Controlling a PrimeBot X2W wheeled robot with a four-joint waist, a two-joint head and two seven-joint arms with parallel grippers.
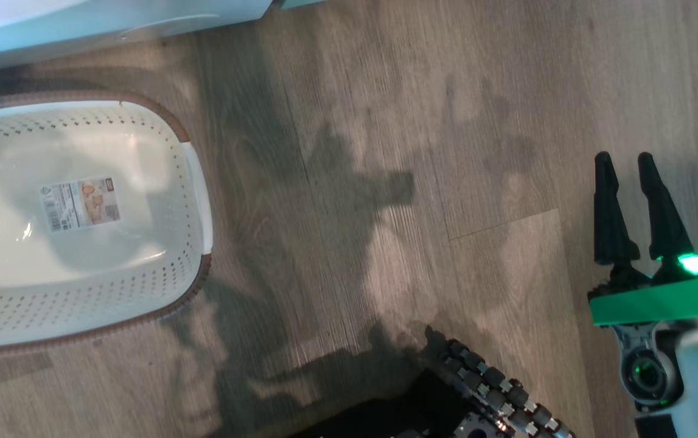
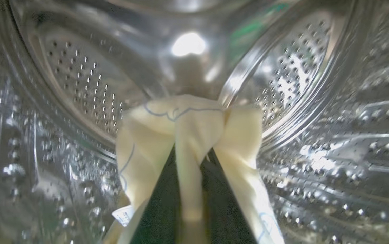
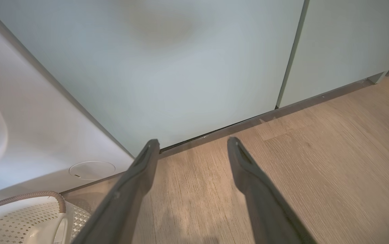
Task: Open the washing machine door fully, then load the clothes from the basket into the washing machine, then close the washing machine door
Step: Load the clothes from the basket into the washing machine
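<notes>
Now, with the left gripper, pinching the clothes tight inside the drum, cloth hanging down both sides of the fingers. Holding the right gripper spread wide over the floor, near the cabinet, with the basket well to its left.

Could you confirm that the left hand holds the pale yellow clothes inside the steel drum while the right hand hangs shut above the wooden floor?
Not quite: the right hand is open, its fingers well apart above the floor in the right wrist view. The left hand does hold the clothes inside the drum.
</notes>
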